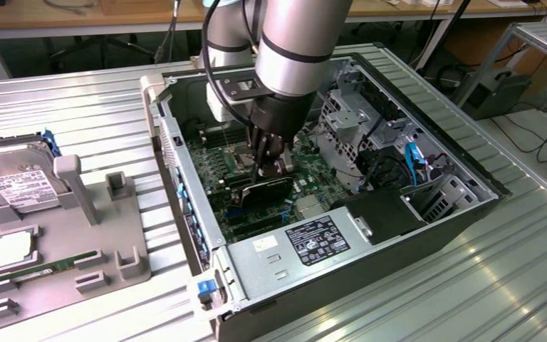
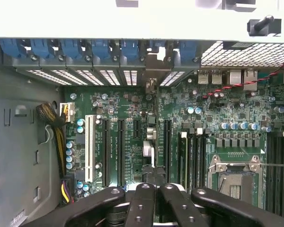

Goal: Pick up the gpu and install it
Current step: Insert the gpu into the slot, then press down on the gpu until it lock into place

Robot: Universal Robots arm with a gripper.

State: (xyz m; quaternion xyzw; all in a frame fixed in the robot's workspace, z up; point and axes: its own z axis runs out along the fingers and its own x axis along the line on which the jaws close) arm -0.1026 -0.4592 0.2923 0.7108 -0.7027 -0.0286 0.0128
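Exterior view gives me what the wrist camera hides: my black claw reaching down into the open grey metal computer case, closed on the top edge of the thin black rectangular gpu, held over the green motherboard mid-case. Near one tabletop edge I count one grey plastic parts tray carrying one silver hard drive with a white label, unreadable, and one narrow green memory stick. Wrist view shows one white slot, several black ones, and blue bracket clips.
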